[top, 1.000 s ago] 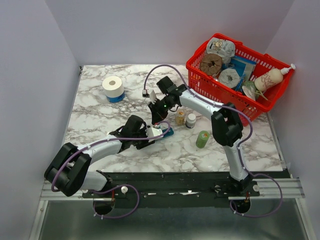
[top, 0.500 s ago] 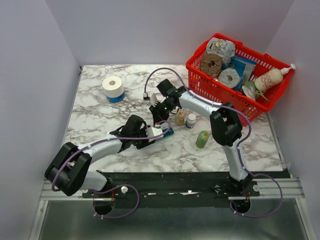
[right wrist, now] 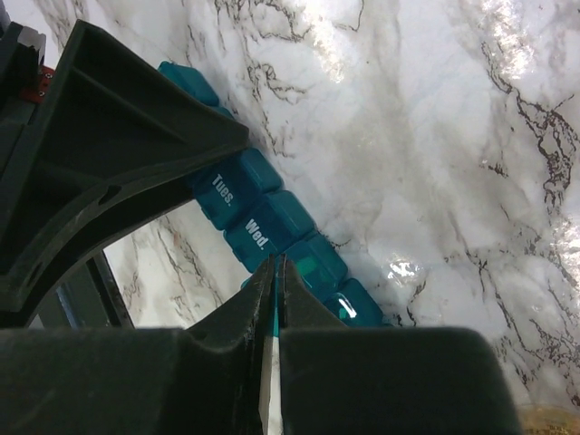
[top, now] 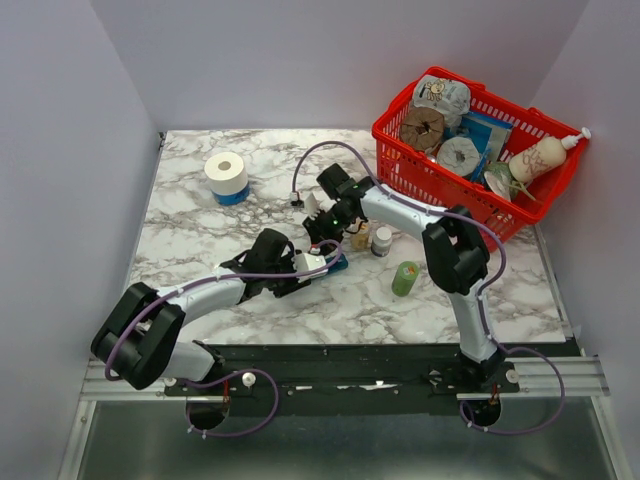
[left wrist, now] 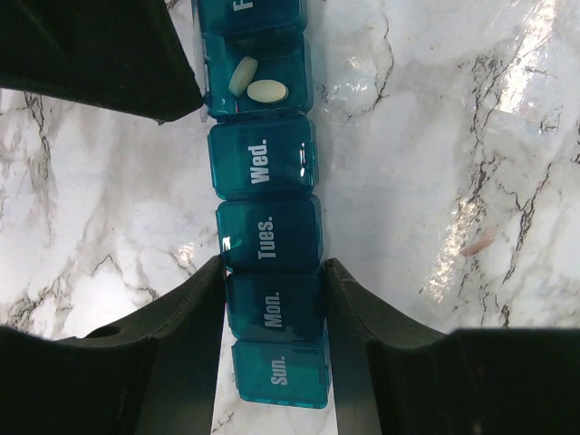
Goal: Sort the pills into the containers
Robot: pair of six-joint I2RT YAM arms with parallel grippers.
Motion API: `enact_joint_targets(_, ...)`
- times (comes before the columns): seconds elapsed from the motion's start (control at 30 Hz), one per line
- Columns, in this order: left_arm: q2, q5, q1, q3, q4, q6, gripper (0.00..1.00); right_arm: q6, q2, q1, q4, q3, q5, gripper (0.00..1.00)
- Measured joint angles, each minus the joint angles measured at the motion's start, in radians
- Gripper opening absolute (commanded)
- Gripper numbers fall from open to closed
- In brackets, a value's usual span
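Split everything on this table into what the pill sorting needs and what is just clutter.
Job: teal pill organiser, two pills in its open compartment, two small bottles, likely pill sources.
Clutter: red basket, white roll, small green cylinder.

The pill organiser (left wrist: 263, 168) lies on the table (left wrist: 435, 136), two pills (left wrist: 266, 91) in the compartment just past Wednesday's.

The white marble-patterned table (top: 200, 240) carries a white roll (top: 226, 176) on a blue base at far left and a red mesh basket (top: 445, 188) at far right. Near the middle lies a teal pill organiser (left wrist: 267, 245). Just to its right stand an amber jar (top: 360, 236) and a white-capped jar (top: 381, 240), with a green bottle (top: 405, 278) nearer. A pinkish speck (left wrist: 478, 243), possibly a pill, lies beside the organiser.
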Motion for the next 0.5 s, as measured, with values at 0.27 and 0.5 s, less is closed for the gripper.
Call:
enact_joint_targets(0.27,0.003,-0.004,0.0,0.003,0.0,-0.003,0.16,-0.011,-0.026,0.0,-0.001,-0.044,0.001,0.11)
enact_joint_targets(0.5,0.006,-0.005,0.0,0.005,0.0,-0.003,0.16,-0.017,-0.028,0.0,-0.001,-0.053,0.012,0.1)
